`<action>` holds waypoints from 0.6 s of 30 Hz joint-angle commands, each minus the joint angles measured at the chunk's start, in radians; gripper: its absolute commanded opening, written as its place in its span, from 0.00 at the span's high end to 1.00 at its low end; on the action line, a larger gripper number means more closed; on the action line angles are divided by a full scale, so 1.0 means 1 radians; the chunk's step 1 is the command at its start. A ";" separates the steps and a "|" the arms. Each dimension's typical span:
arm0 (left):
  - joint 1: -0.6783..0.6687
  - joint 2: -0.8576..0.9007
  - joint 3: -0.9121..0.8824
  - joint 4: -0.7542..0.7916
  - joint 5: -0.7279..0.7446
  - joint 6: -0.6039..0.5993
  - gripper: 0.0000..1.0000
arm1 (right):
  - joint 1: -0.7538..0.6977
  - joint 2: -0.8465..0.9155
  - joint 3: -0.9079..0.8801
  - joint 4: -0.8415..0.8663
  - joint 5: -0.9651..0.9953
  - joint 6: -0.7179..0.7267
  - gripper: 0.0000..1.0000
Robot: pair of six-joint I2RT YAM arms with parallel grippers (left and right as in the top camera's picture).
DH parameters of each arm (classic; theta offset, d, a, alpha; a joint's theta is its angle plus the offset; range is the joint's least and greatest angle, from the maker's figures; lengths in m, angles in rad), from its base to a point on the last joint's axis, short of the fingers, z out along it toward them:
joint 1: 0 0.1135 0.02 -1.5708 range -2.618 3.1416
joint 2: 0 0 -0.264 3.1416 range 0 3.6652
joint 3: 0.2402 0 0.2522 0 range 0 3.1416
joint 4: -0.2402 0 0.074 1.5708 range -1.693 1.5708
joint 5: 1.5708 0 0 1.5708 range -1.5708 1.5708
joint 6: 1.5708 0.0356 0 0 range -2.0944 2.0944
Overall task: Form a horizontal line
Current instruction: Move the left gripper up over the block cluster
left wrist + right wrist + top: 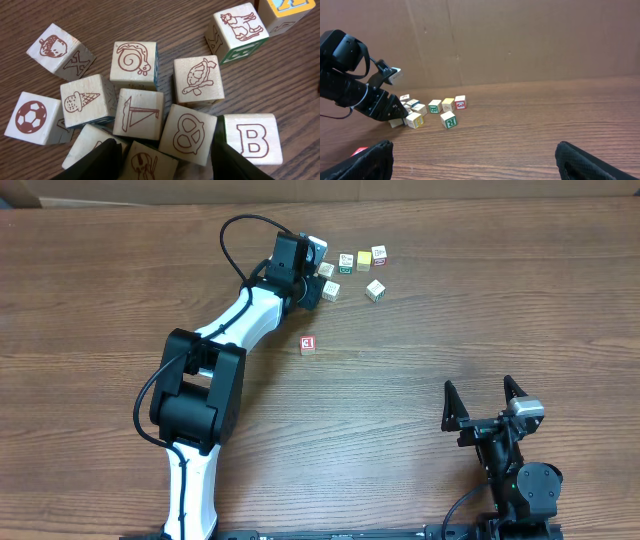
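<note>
A red-and-white cube (pixel 307 345) stands alone on the table, also low left in the right wrist view (pixel 360 150). A short, nearly straight row of three cubes shows. My left gripper (pixel 312 286) hovers over the irregular bunch of picture cubes (pixel 137 112). Its jaws (pixel 165 165) are open, and one cube with a brown drawing (pixel 150 162) lies between the fingers, next to a pretzel cube (pixel 189 134). My right gripper (pixel 485 402) is open and empty near the front right, far from all cubes; its fingers frame bare wood (pixel 475 160).
Loose cubes lie right of the bunch: a yellow one (pixel 364 260), a red-edged one (pixel 379 254) and a green-edged one (pixel 375 290). A brown wall (pixel 520 40) stands behind the table's far edge. The left arm (pixel 230 330) stretches diagonally across the left half.
</note>
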 commanded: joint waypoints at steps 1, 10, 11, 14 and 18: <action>0.000 0.050 -0.004 -0.010 0.003 0.009 0.44 | -0.005 -0.008 -0.010 0.003 0.009 -0.007 0.00; -0.005 0.042 -0.003 -0.024 0.002 0.002 0.54 | -0.005 -0.008 -0.010 0.003 0.009 -0.007 0.00; -0.006 0.038 -0.003 -0.027 0.002 0.002 0.54 | -0.005 -0.008 -0.010 0.003 0.009 -0.007 0.00; -0.007 0.017 -0.003 -0.049 0.002 0.002 0.54 | -0.005 -0.008 -0.010 0.003 0.009 -0.007 0.00; -0.008 -0.007 -0.003 -0.078 0.002 0.002 0.54 | -0.005 -0.008 -0.010 0.003 0.009 -0.007 0.00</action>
